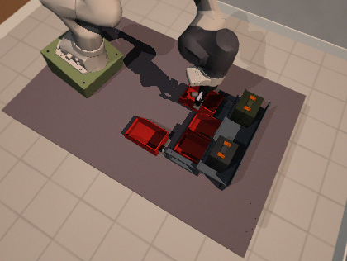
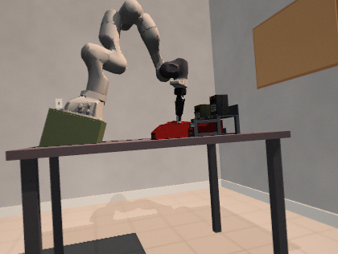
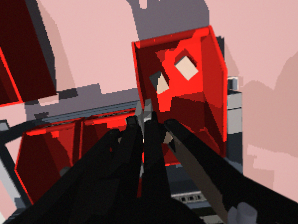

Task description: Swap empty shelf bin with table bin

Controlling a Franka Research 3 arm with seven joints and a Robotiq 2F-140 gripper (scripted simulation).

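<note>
My gripper (image 1: 198,99) is shut on the thin side wall of the red open bin with parts (image 1: 201,100). This bin sits at the far end of the dark shelf (image 1: 215,142), partly over its front edge. In the wrist view the fingers (image 3: 145,119) pinch the bin's wall (image 3: 186,95), and two light parts (image 3: 184,68) lie inside. The empty red bin (image 1: 145,135) stands on the table top, left of the shelf. Two more red bins (image 1: 197,135) sit in the shelf with open fronts out. In the side view the gripper (image 2: 178,116) hangs low over the red bins (image 2: 171,129).
Two dark boxes with orange marks (image 1: 248,106) (image 1: 223,154) stand on the shelf's upper board behind the bins. The robot's green base (image 1: 83,62) is at the far left of the mat. The empty bin also shows at the upper left of the wrist view (image 3: 20,60).
</note>
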